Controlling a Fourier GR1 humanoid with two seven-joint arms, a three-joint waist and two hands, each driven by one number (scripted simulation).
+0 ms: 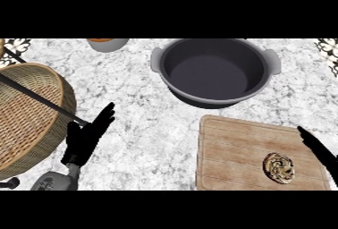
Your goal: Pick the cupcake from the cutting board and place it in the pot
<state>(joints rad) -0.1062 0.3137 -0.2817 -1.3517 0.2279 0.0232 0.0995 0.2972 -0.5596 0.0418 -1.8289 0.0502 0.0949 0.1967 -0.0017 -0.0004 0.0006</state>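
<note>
The cupcake (280, 167), brown with a swirled top, sits on the wooden cutting board (231, 147) at the lower right. Behind the board stands the grey pot (214, 71) with two side handles, nothing inside it. My right hand (319, 150) comes in from the right edge, fingers straight, just right of the cupcake and apart from it. Over the counter at the lower left, my left hand (88, 134) is open with its fingers pointing up, holding nothing.
A large woven basket (30, 116) with a dark handle across it fills the left edge. A small cup (107, 44) with orange contents stands at the back, left of the pot. The counter is grey-white marble.
</note>
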